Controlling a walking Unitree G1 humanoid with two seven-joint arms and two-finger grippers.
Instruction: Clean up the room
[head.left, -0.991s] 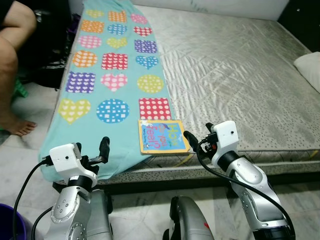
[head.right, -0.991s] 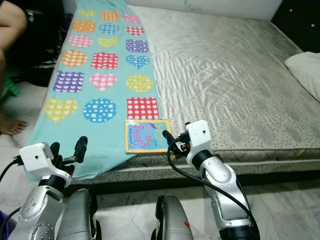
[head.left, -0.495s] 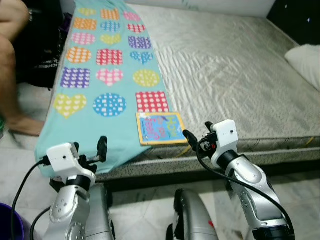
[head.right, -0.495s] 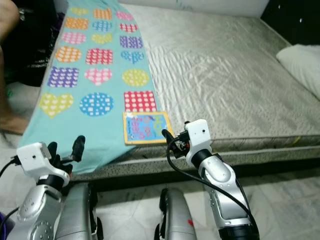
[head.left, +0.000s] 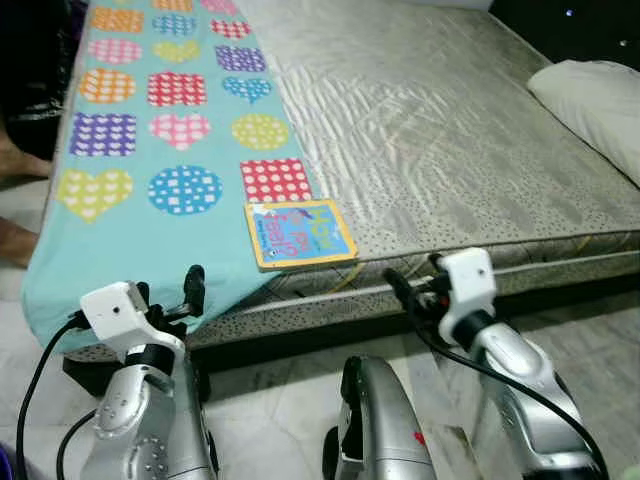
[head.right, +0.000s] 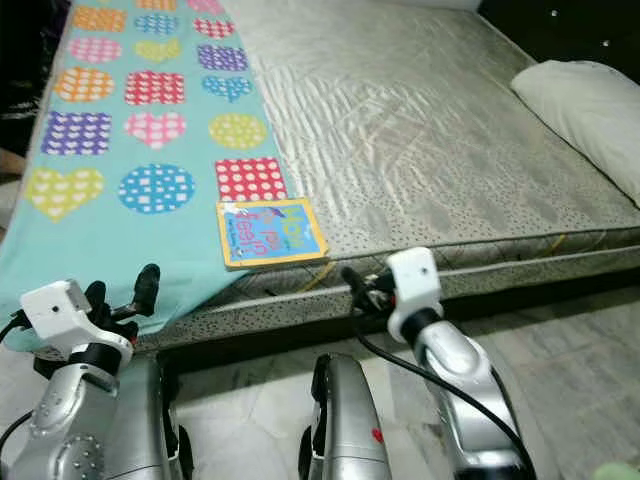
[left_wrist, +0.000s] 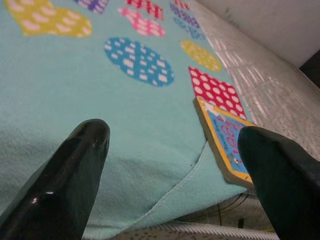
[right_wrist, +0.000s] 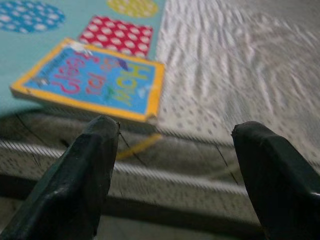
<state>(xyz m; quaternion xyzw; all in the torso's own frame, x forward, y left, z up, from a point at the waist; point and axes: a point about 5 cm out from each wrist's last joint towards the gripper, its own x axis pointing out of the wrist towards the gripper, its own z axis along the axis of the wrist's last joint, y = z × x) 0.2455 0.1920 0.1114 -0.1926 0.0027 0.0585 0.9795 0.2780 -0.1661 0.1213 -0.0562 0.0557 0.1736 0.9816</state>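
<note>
A children's board book (head.left: 298, 233) with a yellow border and blue cover lies flat on the bed's front edge, half on the teal patterned blanket (head.left: 150, 150), half on the bare mattress (head.left: 450, 130). My right gripper (head.left: 415, 277) is open and empty, held just below and in front of the mattress edge, to the right of the book. In the right wrist view the book (right_wrist: 95, 85) is up and to the left, mostly beyond the left finger. My left gripper (head.left: 170, 295) is open and empty at the blanket's hanging front edge, left of the book (left_wrist: 225, 142).
A white pillow (head.left: 590, 100) lies at the bed's far right. A person's foot (head.left: 10, 240) stands on the floor at the left edge. The dark bed base (head.left: 300, 335) runs under the mattress, with marble floor (head.left: 600, 330) in front.
The whole view has shifted: the bed slid left and the pillow came further in. My right gripper now sits lower, below the mattress edge rather than beside the book. The person's leg has mostly left view.
</note>
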